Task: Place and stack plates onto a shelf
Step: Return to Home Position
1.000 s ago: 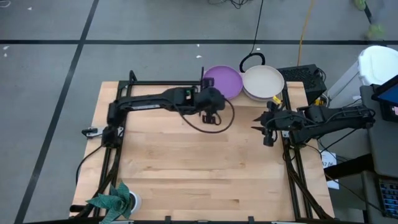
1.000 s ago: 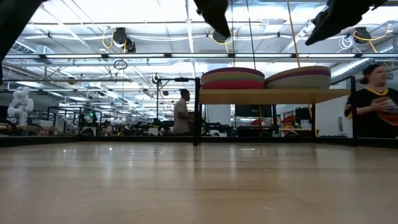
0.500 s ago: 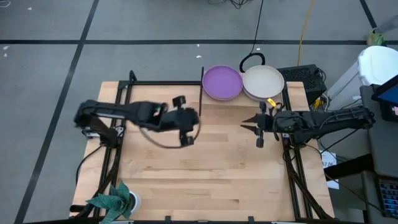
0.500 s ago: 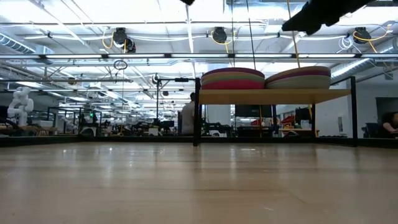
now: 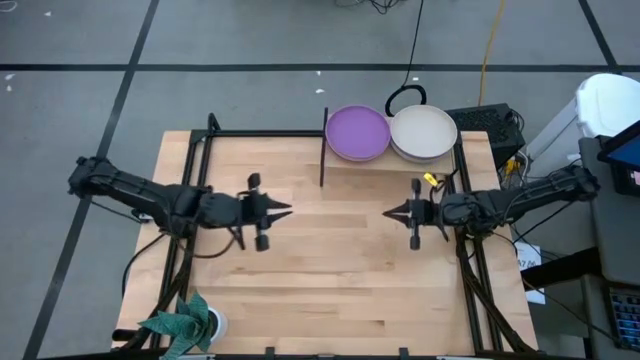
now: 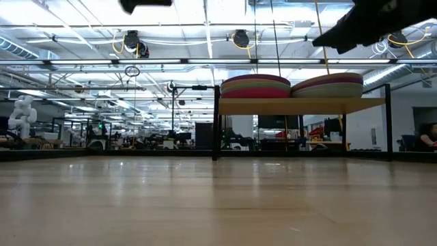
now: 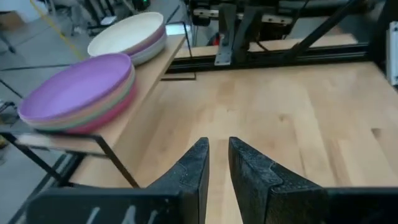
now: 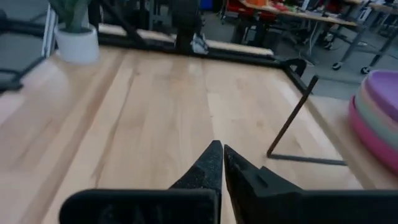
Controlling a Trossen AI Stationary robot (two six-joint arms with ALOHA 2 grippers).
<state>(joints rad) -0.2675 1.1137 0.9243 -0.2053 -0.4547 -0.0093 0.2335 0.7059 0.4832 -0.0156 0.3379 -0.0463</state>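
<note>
Two stacks of plates rest on the shelf (image 6: 300,105) at the table's far edge: a purple-topped stack (image 5: 357,133) with green and magenta plates under it (image 7: 81,93), and a beige-topped stack (image 5: 423,132) to its right. My left gripper (image 5: 288,209) hovers over the table's middle left, pointing right. Its fingers (image 7: 219,144) stand a narrow gap apart with nothing between them. My right gripper (image 5: 386,212) hovers opposite, pointing left. It is shut (image 8: 222,147) and holds nothing. Both are well short of the shelf.
A potted plant (image 5: 185,322) stands at the near left corner. The shelf's black upright (image 5: 323,150) rises at its left end. Black frame rails (image 5: 265,132) run along the far left. Bare wood (image 5: 335,270) lies between and in front of the grippers. A person (image 6: 429,137) is beyond the table at right.
My left gripper has drawn away from the purple-topped stack, swinging toward the table's left and near edges and turning until it points right. My right gripper has moved a little left and nearer, and it has shut. The plates have stayed put.
</note>
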